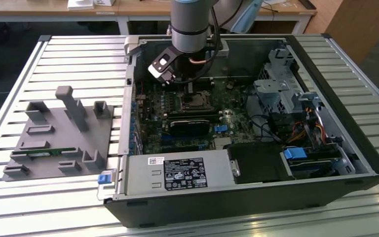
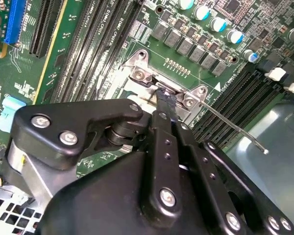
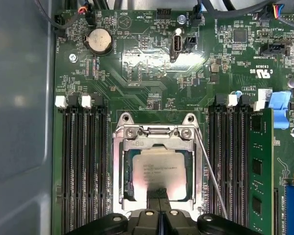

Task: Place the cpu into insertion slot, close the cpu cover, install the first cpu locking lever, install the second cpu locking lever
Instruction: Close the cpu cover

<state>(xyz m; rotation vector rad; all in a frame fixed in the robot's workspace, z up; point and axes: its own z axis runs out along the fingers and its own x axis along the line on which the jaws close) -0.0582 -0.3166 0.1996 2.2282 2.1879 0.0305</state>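
Note:
In the first wrist view the cpu (image 3: pixel 159 166) lies flat in the insertion slot (image 3: pixel 129 172), its dull silver top showing through the window of the cpu cover (image 3: pixel 158 143), which is down over it. My gripper (image 3: pixel 159 192) is shut, and its joined tips rest on the cover's edge nearest the wrist. In the second wrist view the gripper (image 2: pixel 164 99) touches the silvery frame between two screws. A thin wire locking lever (image 3: pixel 211 177) stands off the side of the socket; in the second wrist view the lever (image 2: pixel 235 128) sticks out over the memory slots. In the exterior view the gripper (image 1: pixel 188 92) hangs over the slot (image 1: pixel 193 102).
Long black memory slots (image 3: pixel 83 166) flank the socket, with a green memory module (image 3: pixel 259 161) on one side. The open computer case (image 1: pixel 347 123) walls in the board, with the power supply (image 1: pixel 176 174) in front. A grey fixture block (image 1: pixel 61 133) sits at the exterior view's left.

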